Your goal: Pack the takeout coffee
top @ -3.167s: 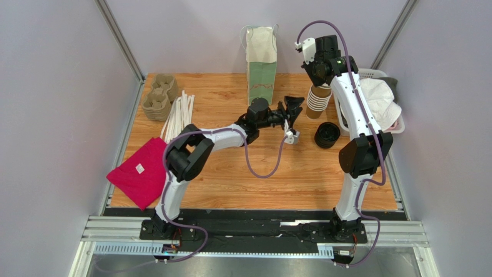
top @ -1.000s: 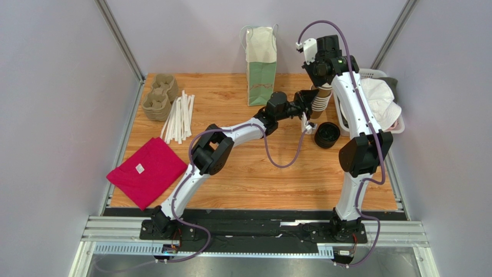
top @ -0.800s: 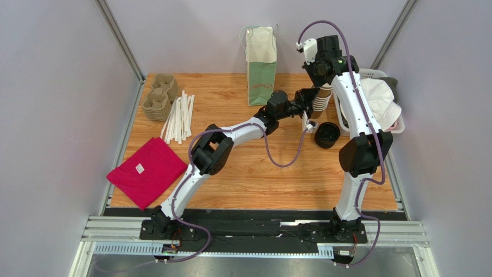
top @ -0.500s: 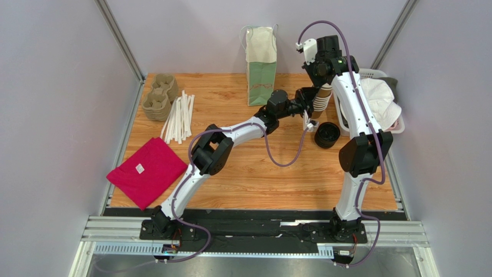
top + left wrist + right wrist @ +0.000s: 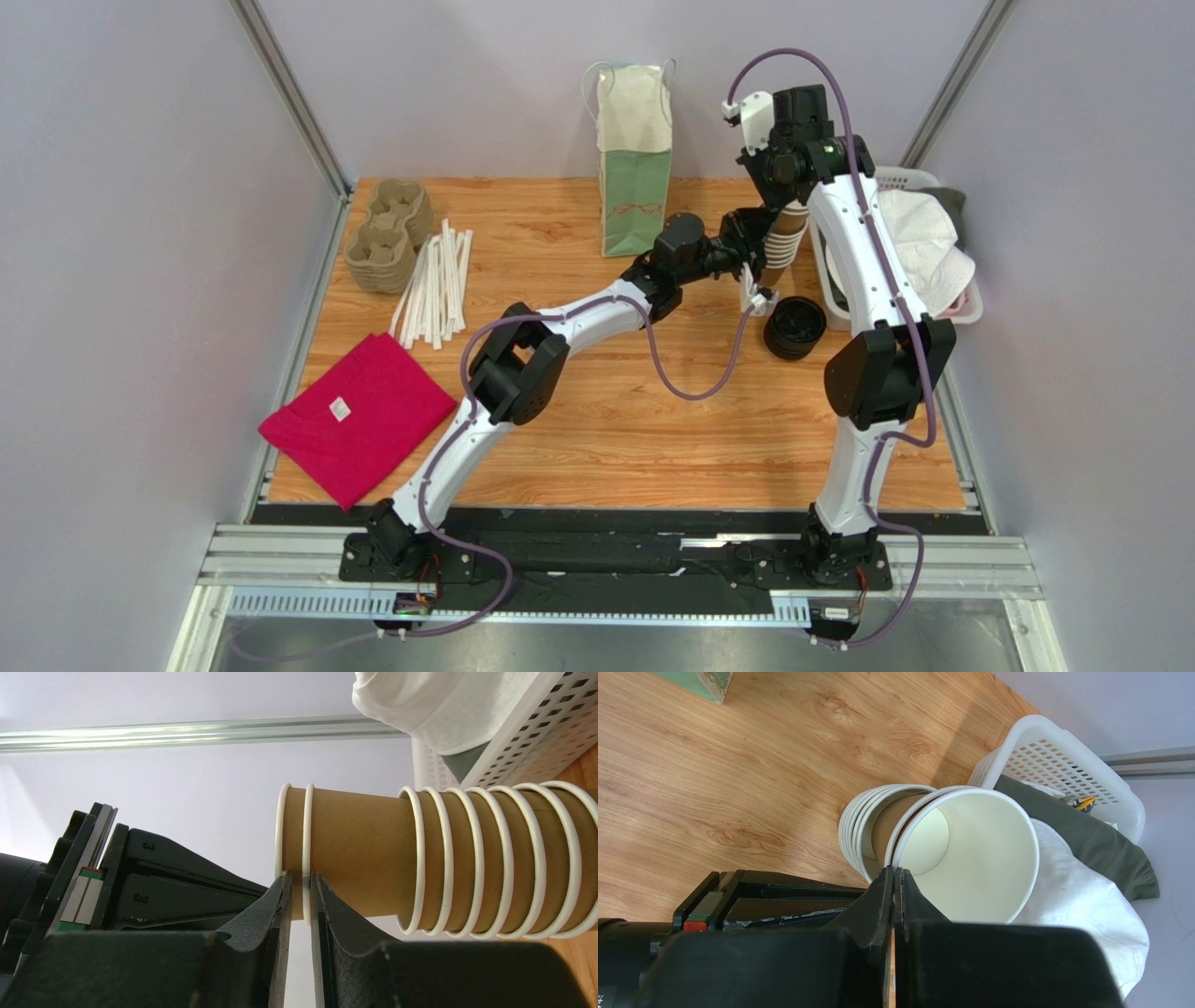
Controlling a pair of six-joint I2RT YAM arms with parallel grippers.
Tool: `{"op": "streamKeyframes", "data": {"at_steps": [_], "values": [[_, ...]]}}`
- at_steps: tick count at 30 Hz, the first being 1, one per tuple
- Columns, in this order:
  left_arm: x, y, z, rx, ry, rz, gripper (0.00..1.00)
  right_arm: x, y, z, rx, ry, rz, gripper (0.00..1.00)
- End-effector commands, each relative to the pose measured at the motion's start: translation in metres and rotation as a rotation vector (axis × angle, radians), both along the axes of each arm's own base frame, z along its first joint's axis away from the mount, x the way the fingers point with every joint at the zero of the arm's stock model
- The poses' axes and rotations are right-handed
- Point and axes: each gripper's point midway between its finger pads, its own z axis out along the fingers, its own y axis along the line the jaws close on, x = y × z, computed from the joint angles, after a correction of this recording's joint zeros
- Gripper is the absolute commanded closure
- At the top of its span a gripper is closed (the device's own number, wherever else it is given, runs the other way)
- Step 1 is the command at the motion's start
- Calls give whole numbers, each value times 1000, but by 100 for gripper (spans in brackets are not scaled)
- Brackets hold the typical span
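White arm links [image 5: 589, 317], black joints [image 5: 514, 378], purple cables [image 5: 697, 398], matte black jaws

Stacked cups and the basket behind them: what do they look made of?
The cups look like matte brown paper: rolled white rims, pale lining inside. The basket is probably moulded white plastic: stiff walls pierced by a regular grid of small holes.

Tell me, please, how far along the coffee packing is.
Done: nothing yet; no lidded cup shows. In hand: right fingers shut on the rim of the top cup, left fingers pinch the second cup atop the stack. Left: free a cup, fit the lid, put it in the bag.
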Motion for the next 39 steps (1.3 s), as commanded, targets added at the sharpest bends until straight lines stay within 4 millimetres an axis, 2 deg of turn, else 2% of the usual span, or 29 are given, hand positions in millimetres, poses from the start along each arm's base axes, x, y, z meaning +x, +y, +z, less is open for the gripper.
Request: {"op": "streamKeyframes", "data": {"at_steps": [1,17,30,39], "values": [[2,-3,16,-17,-17,8,76,-3,0,20,18,-51,3,100],[4,-1,-2,34,9,23,80,-2,-2,28,19,-65,1,100],[-2,5,-7,26,-6,19,78,2,-6,66,13,-160,-14,100],[-15,10,20,-43,-54,-12,73,-4,-6,100,41,-245,-22,100]]}}
